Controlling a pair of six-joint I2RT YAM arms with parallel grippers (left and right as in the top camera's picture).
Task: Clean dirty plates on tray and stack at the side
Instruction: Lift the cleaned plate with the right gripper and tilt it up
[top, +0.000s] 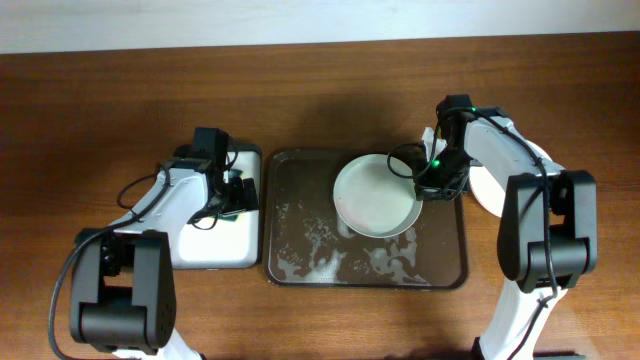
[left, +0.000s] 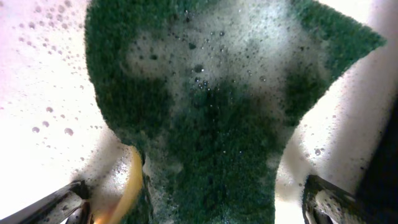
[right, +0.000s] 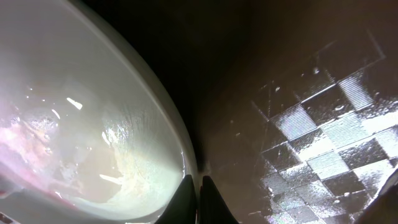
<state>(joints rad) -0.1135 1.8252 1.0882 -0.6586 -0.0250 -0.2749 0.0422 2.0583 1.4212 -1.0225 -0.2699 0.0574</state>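
A pale mint green plate lies in the back right part of the dark brown tray, which is wet with foam. My right gripper is shut on the plate's right rim. In the right wrist view the closed fingertips pinch the rim, and the plate shows a pink smear at its left, above the glossy tray base. My left gripper is over the small white tray. Its jaws are wide apart around a soapy green sponge, not touching it.
The small black-rimmed white tray stands left of the brown tray. A white plate sits on the table right of the brown tray, partly under my right arm. The arm bases stand at the front left and front right.
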